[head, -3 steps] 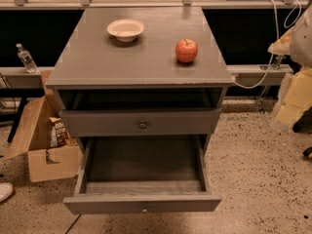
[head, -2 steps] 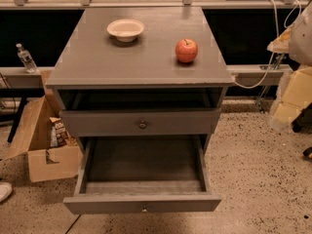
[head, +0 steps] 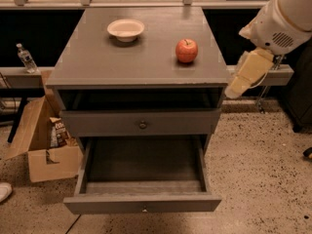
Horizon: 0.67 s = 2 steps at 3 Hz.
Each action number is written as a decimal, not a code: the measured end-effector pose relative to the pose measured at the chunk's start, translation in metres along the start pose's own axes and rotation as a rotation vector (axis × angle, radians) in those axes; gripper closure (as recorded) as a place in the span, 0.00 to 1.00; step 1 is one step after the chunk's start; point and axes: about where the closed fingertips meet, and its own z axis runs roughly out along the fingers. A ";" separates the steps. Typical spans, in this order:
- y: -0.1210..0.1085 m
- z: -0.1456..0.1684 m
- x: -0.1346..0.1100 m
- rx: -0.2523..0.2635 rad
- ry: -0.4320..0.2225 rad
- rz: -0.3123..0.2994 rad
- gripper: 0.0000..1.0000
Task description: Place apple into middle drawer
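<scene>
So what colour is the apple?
Apple: red, slight orange blush, camera view; gripper hangs right of cabinet.

Dim warm light from above gives the cabinet top [head: 97, 57] a dull sheen; apple [head: 186, 50] and bowl [head: 126, 29] cast small shadows. My gripper [head: 235, 89] glows pale right of it; middle drawer [head: 141, 162] shadowed inside

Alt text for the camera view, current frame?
A small round red apple sits atop a grey wooden cabinet, right of a cream shallow bowl. Below, the wide grey wooden drawer with a tiny pale knob stands pulled out, nothing visible inside. The pale end effector hangs beside the cabinet's right edge, clear of the apple.
</scene>
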 end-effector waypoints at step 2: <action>-0.069 0.060 -0.022 0.057 -0.178 0.141 0.00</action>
